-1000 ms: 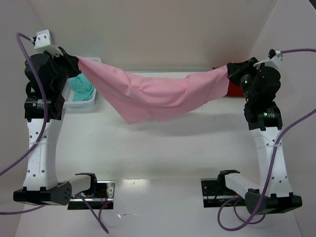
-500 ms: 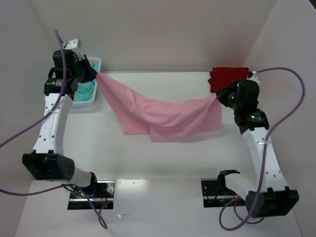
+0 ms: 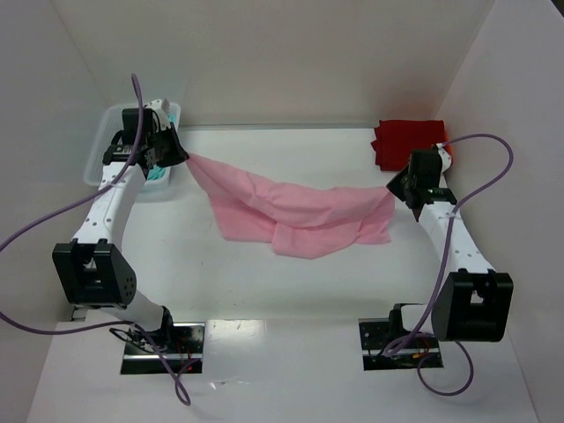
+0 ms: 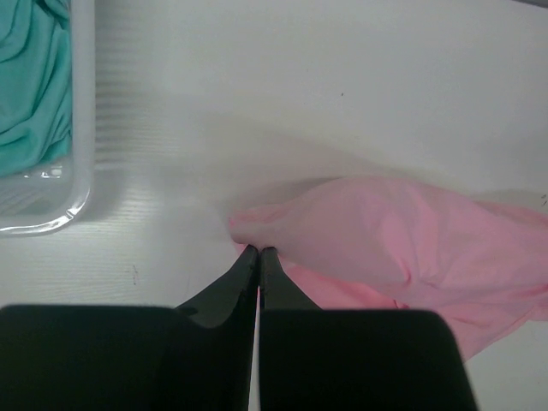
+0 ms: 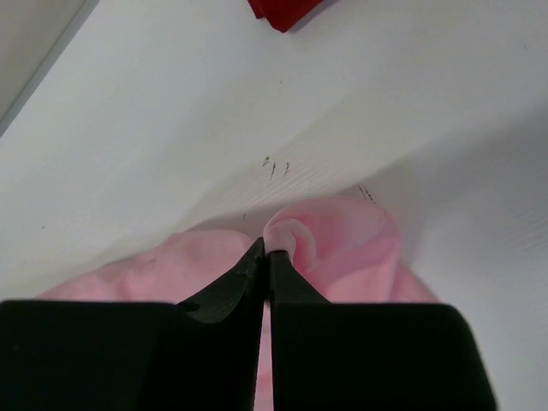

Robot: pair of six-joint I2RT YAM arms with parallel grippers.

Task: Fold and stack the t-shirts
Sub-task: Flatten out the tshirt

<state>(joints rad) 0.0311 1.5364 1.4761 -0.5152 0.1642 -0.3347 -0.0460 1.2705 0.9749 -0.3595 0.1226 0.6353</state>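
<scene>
Spreading the pink t-shirt (image 3: 300, 216) flat is, in my judgement, the step in hand. I have it strung between both arms, low over the table (image 3: 282, 282).

Left gripper (image 3: 179, 155): clenched. Its wrist view shows the fingers pressed together with an edge of the pink cloth pinched at their tips, near the basket (image 3: 99, 167).

Right gripper (image 3: 394, 187): clenched likewise, with a small roll of pink fabric caught at its tips on the opposite end of the shirt. I cannot tell which part of the garment either end is.

Condition of the shirt: the two held ends are raised, while the middle sags and lies rumpled on the table with layers overlapping.

Other garments: the red t-shirt (image 3: 407, 141) lies flat at the far right corner, apart from the pink one, and looks already folded. The teal t-shirt (image 4: 34, 77) sits bunched in the basket, not yet handled.

Assessment: roughly one shirt done, one in work, one waiting. The next move calls for drawing the slack out evenly and laying both ends down together, so the cloth rests smooth before I release and start the folds.
</scene>
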